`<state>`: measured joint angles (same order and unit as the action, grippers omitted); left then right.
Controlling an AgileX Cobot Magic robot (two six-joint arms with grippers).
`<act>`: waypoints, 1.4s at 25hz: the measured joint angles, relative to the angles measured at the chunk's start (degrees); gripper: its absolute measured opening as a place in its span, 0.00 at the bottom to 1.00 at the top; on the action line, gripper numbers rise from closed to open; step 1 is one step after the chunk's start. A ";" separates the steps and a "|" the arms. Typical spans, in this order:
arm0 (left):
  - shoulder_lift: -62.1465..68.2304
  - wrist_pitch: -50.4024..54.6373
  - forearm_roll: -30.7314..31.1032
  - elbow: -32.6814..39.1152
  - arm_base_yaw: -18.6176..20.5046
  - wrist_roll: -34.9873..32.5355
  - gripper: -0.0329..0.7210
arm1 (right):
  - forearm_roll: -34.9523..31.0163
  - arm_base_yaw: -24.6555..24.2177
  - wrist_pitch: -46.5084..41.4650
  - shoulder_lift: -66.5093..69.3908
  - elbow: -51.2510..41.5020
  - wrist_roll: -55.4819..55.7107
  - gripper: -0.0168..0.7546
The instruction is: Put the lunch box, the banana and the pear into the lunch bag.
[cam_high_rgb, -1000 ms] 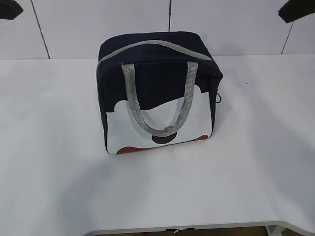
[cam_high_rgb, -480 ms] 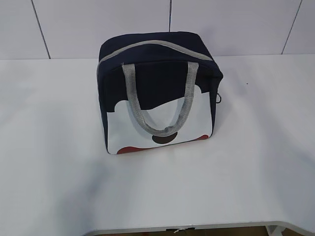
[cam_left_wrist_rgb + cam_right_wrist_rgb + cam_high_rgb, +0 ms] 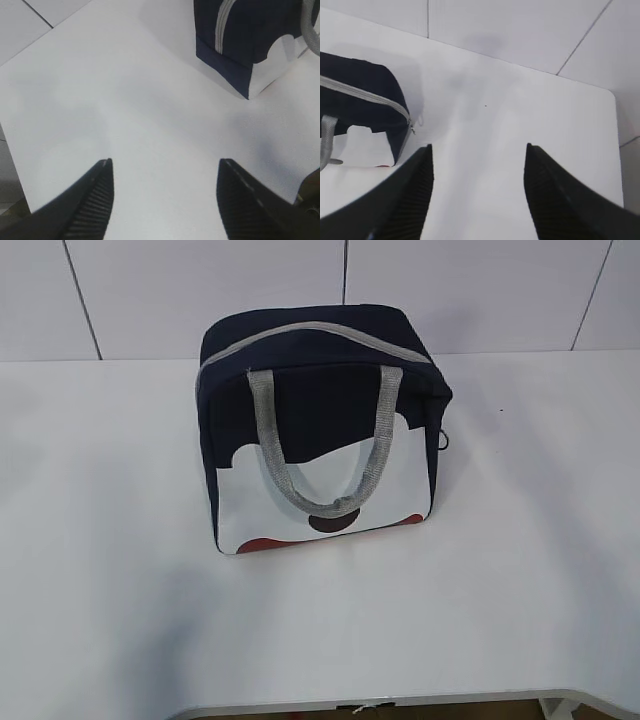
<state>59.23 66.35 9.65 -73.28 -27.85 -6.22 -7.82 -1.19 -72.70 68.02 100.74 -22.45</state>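
The navy lunch bag [image 3: 320, 430] stands in the middle of the white table, its grey zipper shut along the top and its grey handles hanging over the white-and-red front panel. A corner of the lunch bag [image 3: 235, 45] shows at the top of the left wrist view, and its end with the zipper pull [image 3: 365, 100] at the left of the right wrist view. My left gripper [image 3: 164, 165] is open above bare table. Open too, my right gripper [image 3: 479, 149] hangs over bare table to the right of the bag. The lunch box, banana and pear are out of view.
The white table [image 3: 520, 570] reaches a tiled wall at the back and has a rounded front edge [image 3: 400, 702]. Its left edge [image 3: 15, 165] runs close to my left gripper, and its right edge [image 3: 615, 145] shows in the right wrist view.
Both arms, seen as dark shapes in the top corners of the exterior view a second ago, have left that view. The bag has not moved.
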 joint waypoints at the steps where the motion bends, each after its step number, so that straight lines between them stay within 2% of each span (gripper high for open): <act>1: -0.56 0.00 -0.09 0.00 0.00 0.71 0.67 | 1.13 0.00 0.00 -0.51 0.00 1.47 0.64; 8: -5.88 0.24 -0.22 -0.05 0.00 4.57 0.67 | 2.85 0.00 -0.04 -5.16 -1.34 3.54 0.64; 14: -11.52 0.95 -0.22 0.99 0.00 6.22 0.67 | 4.27 0.00 -0.04 -11.99 -14.24 3.68 0.64; 22: -22.80 0.16 -1.51 14.36 0.00 7.98 0.67 | 5.22 0.00 -0.04 -21.69 -29.66 4.52 0.64; 30: -36.11 -3.29 -3.11 29.26 0.00 8.42 0.67 | 5.22 0.00 -0.04 -29.95 -39.34 5.12 0.64; 35: -45.27 -3.91 -4.16 35.97 0.00 8.56 0.67 | 4.99 0.00 -0.04 -35.31 -45.45 5.20 0.64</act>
<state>13.96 62.44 5.49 -37.30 -27.85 2.34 -2.83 -1.19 -72.74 32.71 55.28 -17.25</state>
